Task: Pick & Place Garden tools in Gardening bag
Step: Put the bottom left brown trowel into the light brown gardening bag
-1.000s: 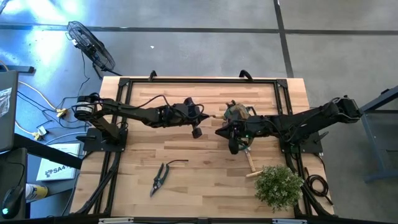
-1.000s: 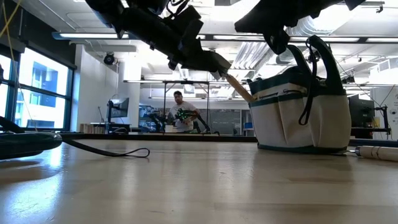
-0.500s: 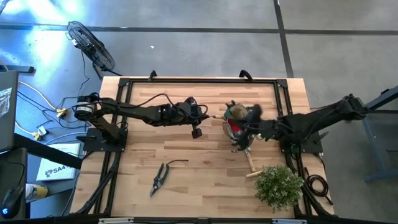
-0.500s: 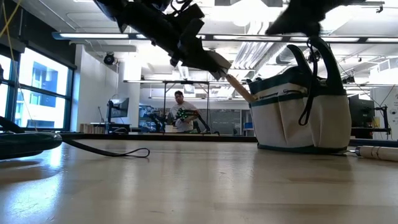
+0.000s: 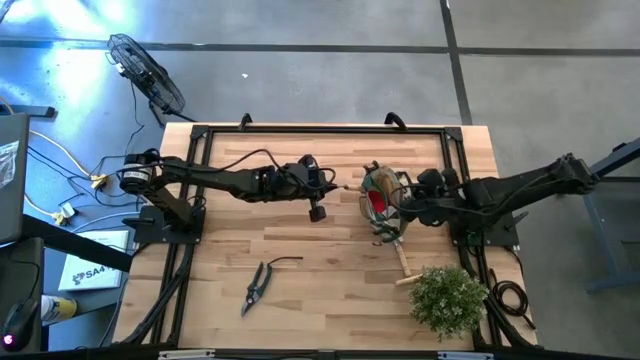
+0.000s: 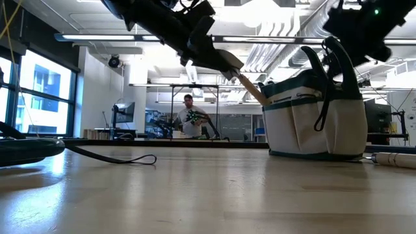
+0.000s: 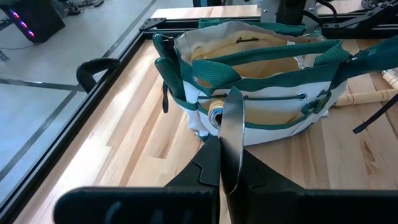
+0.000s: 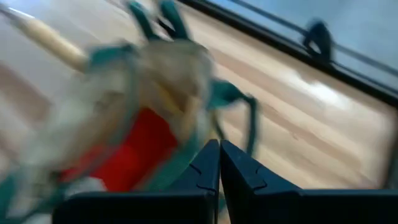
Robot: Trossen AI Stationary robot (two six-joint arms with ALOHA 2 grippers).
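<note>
- Gardening bag (image 5: 381, 193) — high view: it stands right of the table's (image 5: 300, 270) middle, red glove (image 5: 375, 203) inside; the left gripper (image 5: 335, 187) holds a trowel (image 5: 345, 187) just short of its rim; the right gripper (image 5: 408, 211) hangs at its far side; shears (image 5: 256, 286) and a second trowel (image 5: 403, 262) lie unpacked.
- Low view: the bag (image 6: 316, 123) sits upright, pale with green trim, loop handles raised; the trowel's wooden handle (image 6: 250, 90) slants toward its rim.
- Left wrist view: the fingers (image 7: 209, 163) are clamped on the metal blade (image 7: 231, 137); I judge the step is insertion, needing the handle lifted over the rim, then release.
- Right wrist view: the fingers (image 8: 208, 163) are together, empty.
</note>
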